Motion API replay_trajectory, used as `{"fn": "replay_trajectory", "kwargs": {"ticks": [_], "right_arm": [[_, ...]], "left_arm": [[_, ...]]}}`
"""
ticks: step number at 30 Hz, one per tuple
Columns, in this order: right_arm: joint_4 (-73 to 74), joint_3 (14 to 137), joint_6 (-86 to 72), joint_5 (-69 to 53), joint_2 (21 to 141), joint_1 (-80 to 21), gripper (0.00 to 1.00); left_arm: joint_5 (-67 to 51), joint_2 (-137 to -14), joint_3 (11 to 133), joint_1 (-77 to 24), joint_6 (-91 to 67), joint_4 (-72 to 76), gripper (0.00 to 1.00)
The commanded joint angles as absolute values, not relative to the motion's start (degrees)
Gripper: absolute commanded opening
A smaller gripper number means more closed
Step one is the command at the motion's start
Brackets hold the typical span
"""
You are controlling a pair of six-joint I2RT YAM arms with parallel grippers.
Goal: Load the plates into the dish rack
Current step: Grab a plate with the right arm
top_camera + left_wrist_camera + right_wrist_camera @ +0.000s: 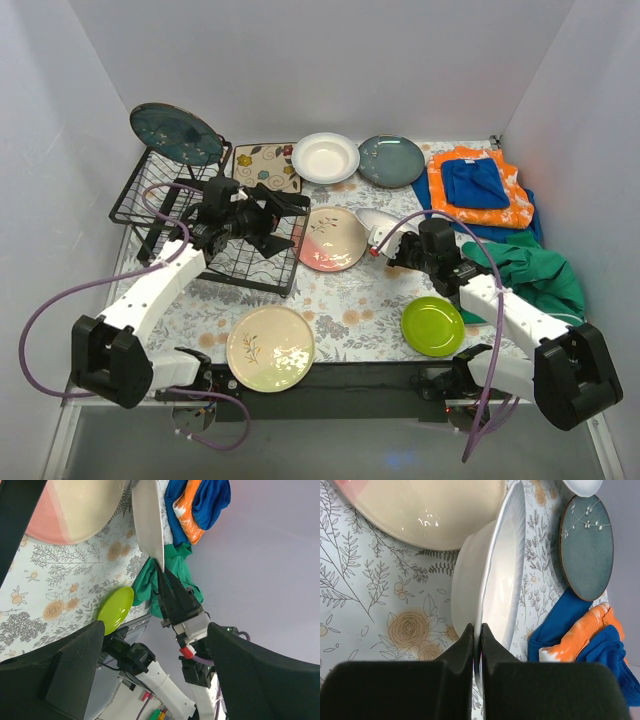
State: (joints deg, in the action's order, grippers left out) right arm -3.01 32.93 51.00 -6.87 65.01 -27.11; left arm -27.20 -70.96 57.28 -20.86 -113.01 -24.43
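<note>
In the dish rack stands one blue-grey plate.

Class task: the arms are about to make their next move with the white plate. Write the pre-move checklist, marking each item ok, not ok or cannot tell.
1. Grip: right tool shut on white deep plate rim: ok.
2. Receiver: left tool open and empty: ok.
3. Space: dish rack has free slots, only the dark blue plate stands in it: ok.
4. Route to rack: left tool hangs over it: probably not ok.
5. Held plate clear of pink-cream plate: cannot tell.
</note>
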Motion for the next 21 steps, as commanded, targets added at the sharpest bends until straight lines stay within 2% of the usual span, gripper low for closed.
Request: {"fn": "replay_trajectory", "kwargs": {"ticks": [1, 11, 21], "right_arm": [[-6.5, 38.1, 49.9, -9.7, 60.6, -28.4, 0.01], [-4.6, 40.5, 47.6, -9.1, 58.3, -33.7, 0.01], [-4.1, 40.9, 47.8, -8.4, 57.7, -34.8, 0.01]], "left_arm": [[-27.3, -74.4, 61.3, -22.6, -117.6, -21.4, 0.82], [-31.0, -86.1, 66.4, -25.9, -117.9, -21.4, 0.82], [-31.9, -97.0, 72.3, -29.2, -118.8, -21.4, 0.82]]}}
